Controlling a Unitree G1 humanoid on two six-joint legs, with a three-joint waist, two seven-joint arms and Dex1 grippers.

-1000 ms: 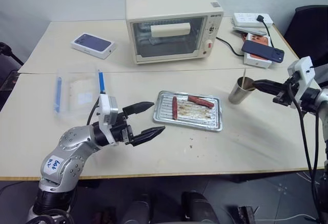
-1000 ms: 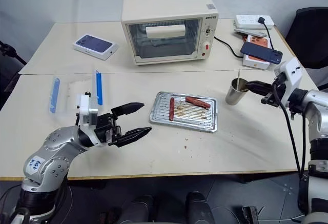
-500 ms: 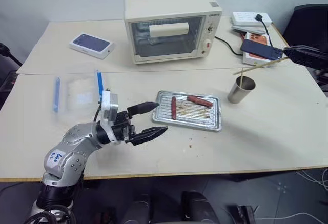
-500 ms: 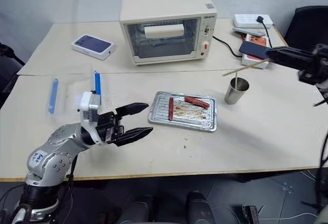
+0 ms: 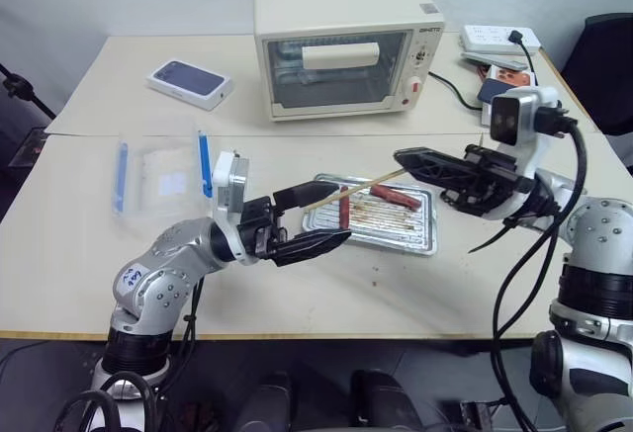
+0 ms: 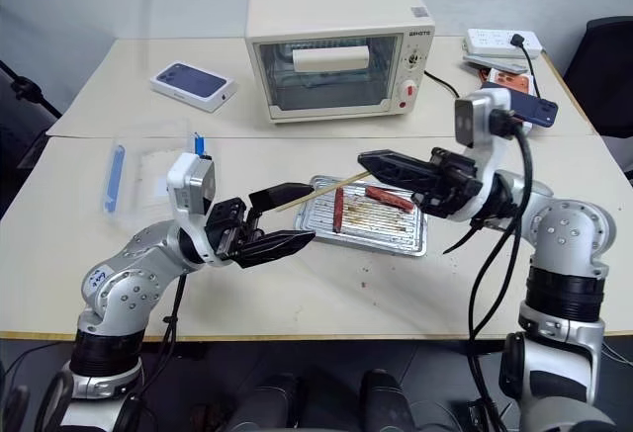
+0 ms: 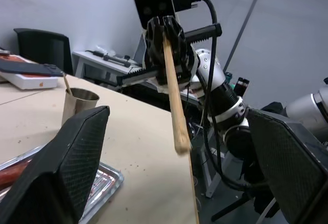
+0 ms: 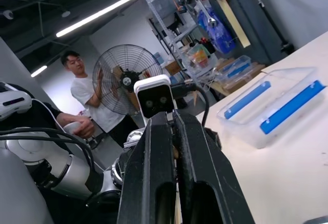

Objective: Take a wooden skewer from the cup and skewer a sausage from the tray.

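My right gripper [image 5: 404, 158] is shut on the wooden skewer [image 5: 356, 188] and holds it nearly level over the tray [image 5: 423, 247], pointing toward my left arm. The skewer's free end [image 7: 180, 144] sits between the spread fingers of my open left gripper [image 5: 331, 215], without touching them. Two sausages lie in the tray: one [image 5: 343, 207] under the skewer and another [image 5: 396, 197] toward the far right. The cup [image 7: 77, 106] stands beyond the tray with one more stick [image 7: 67, 83] in it. In the head views my right arm hides it.
A cream toaster oven [image 5: 341, 46] stands at the back centre and a boxed phone [image 5: 190, 81] at the back left. A clear plastic box with blue clips [image 5: 163, 170] lies on the left. A power strip and boxes [image 5: 499, 42] sit at the back right. A person [image 8: 87, 96] stands by a fan [image 8: 120, 70].
My right gripper has swung from the cup at the right to above the tray, bringing the skewer with it. My left gripper has edged up and toward the tray. The camera has shifted.
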